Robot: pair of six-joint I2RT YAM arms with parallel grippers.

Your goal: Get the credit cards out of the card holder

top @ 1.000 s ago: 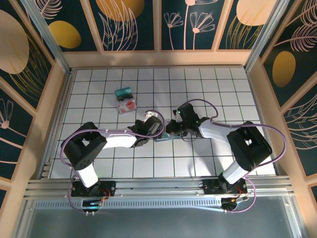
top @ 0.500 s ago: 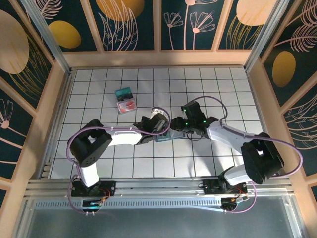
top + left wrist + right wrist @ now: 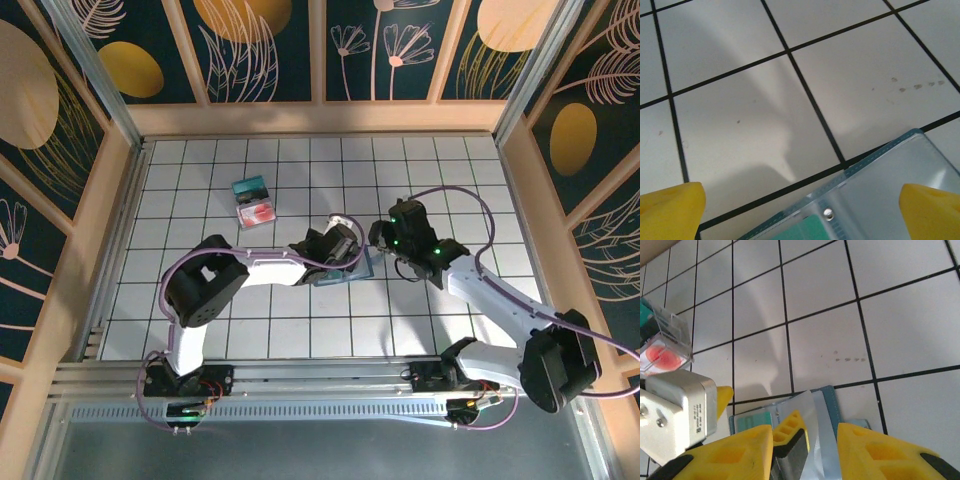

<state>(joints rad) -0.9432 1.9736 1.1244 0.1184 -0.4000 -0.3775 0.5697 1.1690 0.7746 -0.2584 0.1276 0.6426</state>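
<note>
The left jaws stood at their widest and held nothing. Their yellow fingertips point(image 3: 670, 212) sat low on either side of the card holder point(image 3: 880, 185), a stance that looked meant to steady it. The right jaws were partly open well above the table, off to the right of the holder, and I could see no grip on it. A teal card point(image 3: 752, 421) lay in a pocket of the holder, so at least one of the credit cards was not yet out. The holder lay flat on the white tiled tabletop point(image 3: 450, 180), near the middle, between the two arms. Well apart, toward the far left, sat a teal and red-pink pile point(image 3: 252, 202), probably kept clear of the work.
</note>
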